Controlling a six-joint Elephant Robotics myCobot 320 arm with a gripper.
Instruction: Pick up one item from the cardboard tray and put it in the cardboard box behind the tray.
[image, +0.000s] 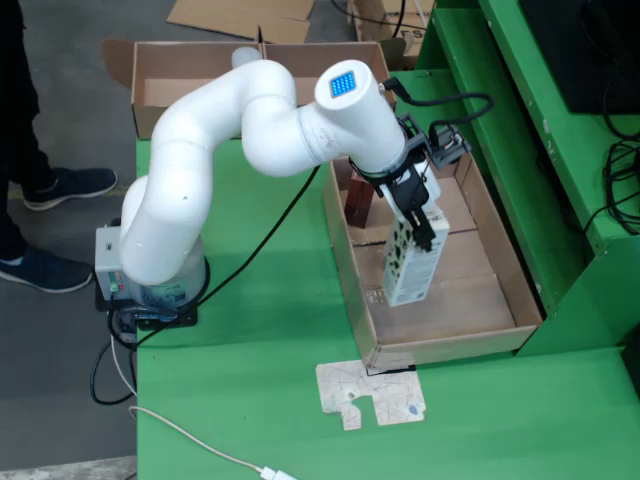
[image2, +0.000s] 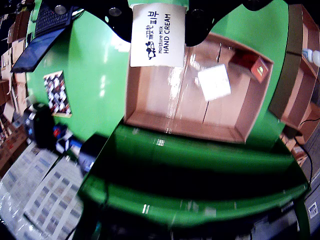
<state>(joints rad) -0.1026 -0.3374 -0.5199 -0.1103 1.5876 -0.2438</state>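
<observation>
White hand cream box (image: 415, 258) hangs tilted above the cardboard tray (image: 520, 290).

I see arm (image: 230, 140) base at bench (image: 270, 330) left edge in fixed view, arm reaching right over tray (image: 345, 255). Tray sits on bench right part. Box (image: 160, 75) lies behind bench, beyond arm. Carton (image: 415, 255) hangs between fingers (image: 412, 212) above tray middle. In tray: small box (image: 358, 202) at far left corner; in wrist view, white packet (image2: 215, 82) on floor right of carton. Cardboard scrap (image: 372, 395) lies on bench in front of tray.
</observation>
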